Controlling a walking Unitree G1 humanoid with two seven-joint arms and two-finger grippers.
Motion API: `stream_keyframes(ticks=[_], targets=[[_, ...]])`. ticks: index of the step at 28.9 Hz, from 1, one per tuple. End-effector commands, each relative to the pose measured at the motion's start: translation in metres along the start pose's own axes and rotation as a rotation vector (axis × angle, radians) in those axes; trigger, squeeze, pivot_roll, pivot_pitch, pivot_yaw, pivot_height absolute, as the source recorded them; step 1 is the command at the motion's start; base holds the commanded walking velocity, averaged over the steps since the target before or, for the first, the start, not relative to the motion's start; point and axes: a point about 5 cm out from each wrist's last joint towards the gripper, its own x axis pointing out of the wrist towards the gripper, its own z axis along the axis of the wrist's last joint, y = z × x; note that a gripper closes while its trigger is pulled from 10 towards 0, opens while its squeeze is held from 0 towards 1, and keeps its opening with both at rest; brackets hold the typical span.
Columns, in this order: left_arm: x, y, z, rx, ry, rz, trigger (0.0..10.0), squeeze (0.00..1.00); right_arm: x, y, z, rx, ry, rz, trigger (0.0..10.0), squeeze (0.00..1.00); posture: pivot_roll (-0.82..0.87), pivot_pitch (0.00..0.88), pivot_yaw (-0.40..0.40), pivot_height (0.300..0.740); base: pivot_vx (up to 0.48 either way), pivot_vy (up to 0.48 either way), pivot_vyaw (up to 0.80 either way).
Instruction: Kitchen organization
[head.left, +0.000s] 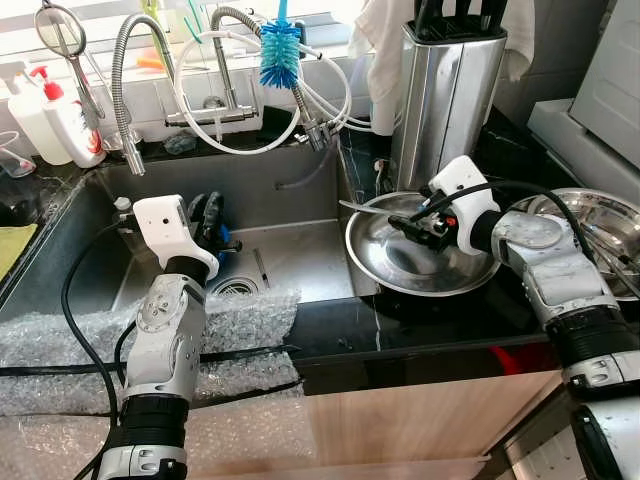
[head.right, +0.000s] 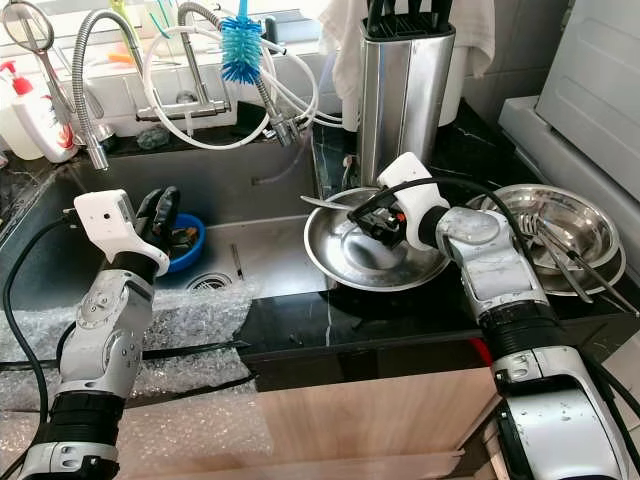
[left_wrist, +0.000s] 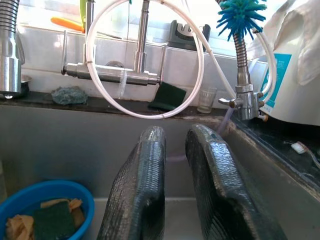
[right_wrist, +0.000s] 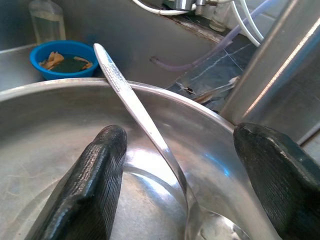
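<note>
A wide steel bowl (head.left: 398, 284) sits on the black counter just right of the sink (head.left: 290, 190). A long steel spoon (right_wrist: 134, 106) lies in it, handle sticking out over the rim toward the sink. My right gripper (head.left: 416, 226) hangs low inside the bowl, open, its fingers (right_wrist: 100, 165) on either side of the spoon handle without touching it. My left gripper (head.left: 207, 216) is raised over the sink basin, shut with a thin gap and holding nothing. Below it a small blue bowl (head.right: 189, 242) with a green sponge and scraps rests on the sink floor.
A steel knife block (head.left: 450, 90) stands right behind the bowl. Stacked steel bowls with tongs (head.right: 560, 225) lie at the far right. Faucets, hoses and a blue brush (head.left: 280, 50) crowd the sink's back. Bubble wrap (head.left: 60, 340) covers the sink's front edge. Soap bottles (head.left: 60, 120) stand back left.
</note>
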Motion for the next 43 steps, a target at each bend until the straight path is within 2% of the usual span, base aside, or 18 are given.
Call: stream_keyframes(ticks=[1,4,10,22,26,32,39,43], targets=[[-0.001,0.009,0.006,-0.030,-0.059,0.019,10.0,0.00,0.004,0.002,0.011,-0.030,-0.023,0.026,10.0,0.00,-0.06,0.026,0.113,0.740,0.000,0.000,0.00],[-0.004,0.013,0.007,-0.044,-0.087,0.034,10.0,0.00,0.005,0.003,0.011,-0.034,-0.022,0.037,10.0,0.00,-0.06,0.029,0.113,0.740,0.000,0.000,0.00],[-0.010,0.023,0.001,-0.014,-0.104,0.085,10.0,0.00,0.005,0.003,0.010,-0.045,-0.019,0.049,10.0,0.00,-0.06,0.031,0.106,0.740,0.000,0.000,0.00],[-0.019,0.034,-0.017,0.020,-0.020,0.098,10.0,0.00,0.004,0.002,0.011,-0.050,-0.016,0.051,10.0,0.00,-0.06,0.035,0.105,0.740,0.000,0.000,0.00],[-0.018,0.033,-0.020,0.022,0.005,0.088,10.0,0.00,0.006,0.002,0.013,-0.010,-0.024,0.057,10.0,0.00,-0.06,0.037,0.106,0.740,0.000,0.000,0.00],[-0.019,0.032,-0.024,0.019,0.032,0.076,10.0,0.00,0.006,0.006,0.028,0.072,-0.109,0.093,10.0,0.00,-0.06,0.038,0.108,0.740,0.000,0.000,0.00],[-0.019,0.031,-0.026,0.015,0.041,0.069,10.0,0.00,0.007,0.009,0.022,0.061,-0.063,0.104,10.0,0.00,-0.07,0.034,0.107,0.740,0.000,0.000,0.00],[-0.018,0.030,-0.025,0.008,0.041,0.066,10.0,0.00,0.005,0.007,0.027,0.045,-0.085,0.090,10.0,0.00,-0.07,0.032,0.107,0.740,0.000,0.000,0.00]])
